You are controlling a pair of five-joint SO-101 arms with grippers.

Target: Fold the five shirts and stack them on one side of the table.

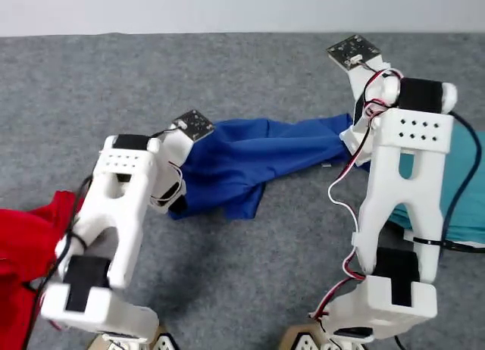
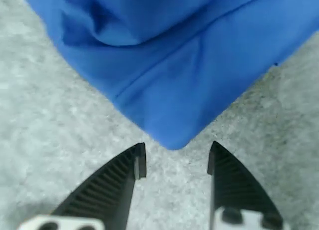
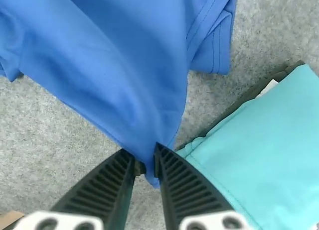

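Note:
A blue shirt (image 1: 250, 157) lies bunched across the middle of the grey table, stretched between the two arms. My right gripper (image 3: 145, 164) is shut on an edge of the blue shirt (image 3: 119, 65), pinching the cloth between its black fingers; in the high view the right arm (image 1: 402, 183) stands at the shirt's right end. My left gripper (image 2: 174, 160) is open just above the carpet, its fingertips on either side of a corner of the blue shirt (image 2: 169, 80) without touching it. The left arm (image 1: 121, 206) sits at the shirt's left end.
A teal shirt (image 1: 462, 191) lies flat at the right edge of the table, partly under the right arm, also beside the gripper as the teal cloth (image 3: 264, 155). A red shirt (image 1: 23, 259) is crumpled at the left edge. Grey carpet (image 1: 250, 274) covers the table.

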